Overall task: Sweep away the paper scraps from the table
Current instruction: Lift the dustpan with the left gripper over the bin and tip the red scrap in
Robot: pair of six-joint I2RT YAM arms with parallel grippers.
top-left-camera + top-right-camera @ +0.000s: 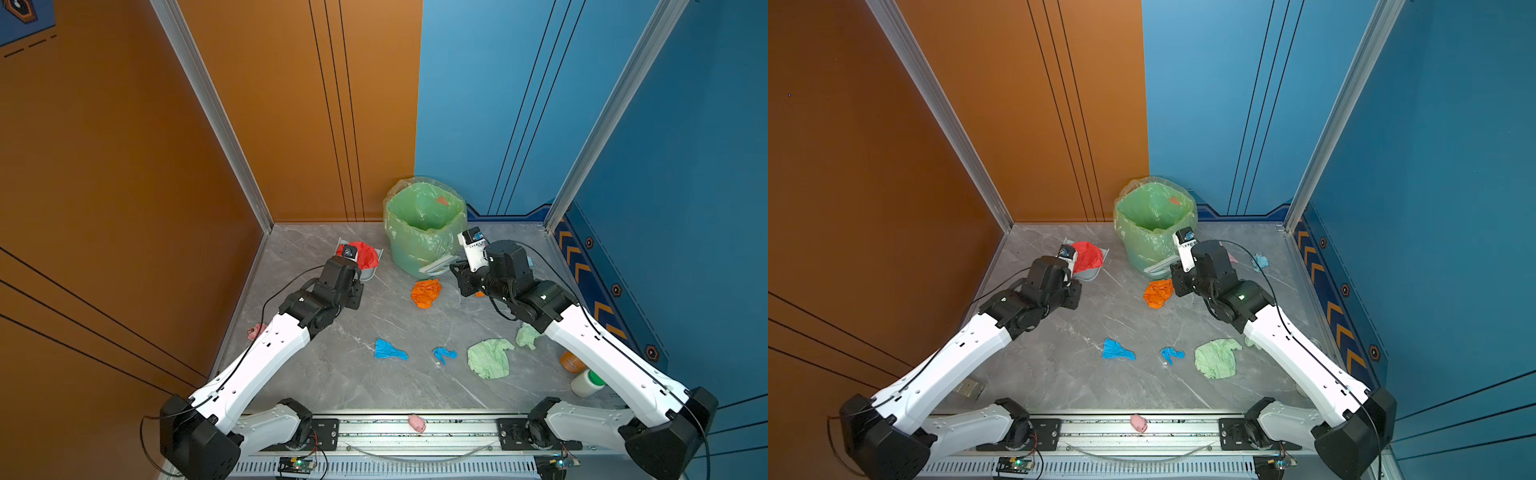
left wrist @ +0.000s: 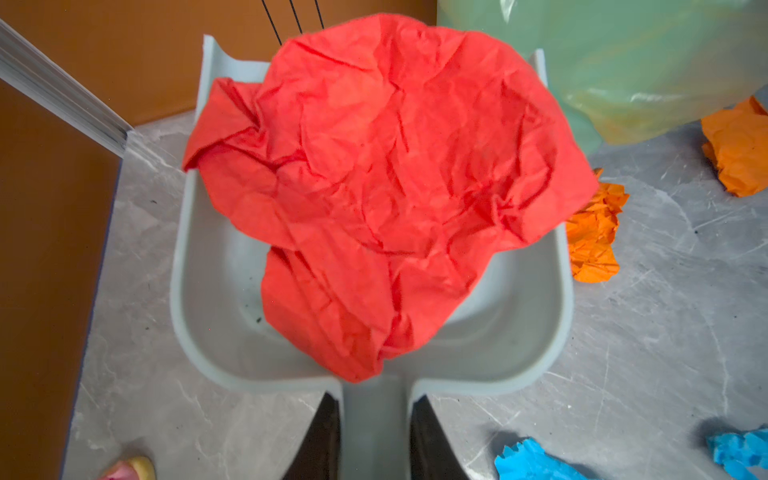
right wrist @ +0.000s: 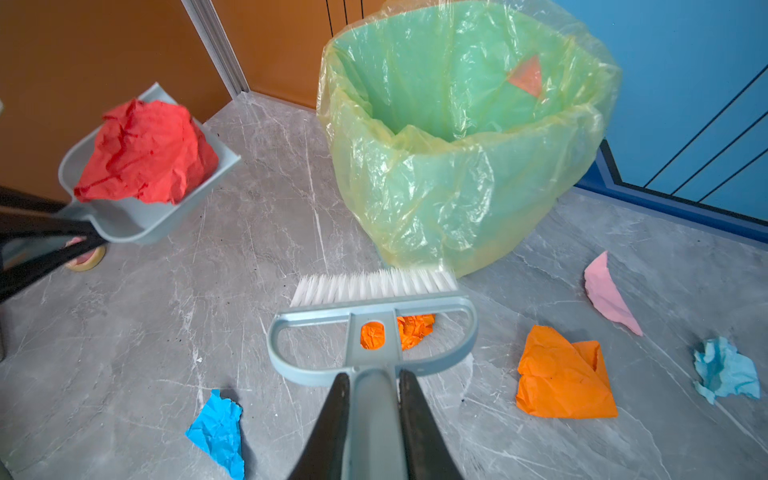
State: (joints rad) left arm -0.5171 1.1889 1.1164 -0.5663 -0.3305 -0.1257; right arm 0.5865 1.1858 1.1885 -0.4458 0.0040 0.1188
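Note:
My left gripper (image 2: 376,415) is shut on the handle of a grey dustpan (image 2: 216,291), held off the table (image 1: 340,374) left of the bin. A large red paper scrap (image 1: 368,254) fills the pan. My right gripper (image 3: 372,386) is shut on the handle of a grey-blue brush (image 3: 374,299), whose white bristles point at the bin's front. An orange scrap (image 1: 426,293) lies just below the brush. Two blue scraps (image 1: 388,350) (image 1: 444,354) and two pale green scraps (image 1: 490,358) (image 1: 527,336) lie nearer the front. More orange (image 3: 565,374), pink (image 3: 609,297) and light blue (image 3: 725,370) scraps lie behind the right arm.
A bin with a yellow-green liner (image 1: 419,249) stands at the back middle. A pink pig figurine (image 1: 417,422) sits on the front rail. A white bottle (image 1: 586,382) and an orange jar (image 1: 571,361) stand under the right arm. A tape roll (image 3: 85,259) lies below the dustpan.

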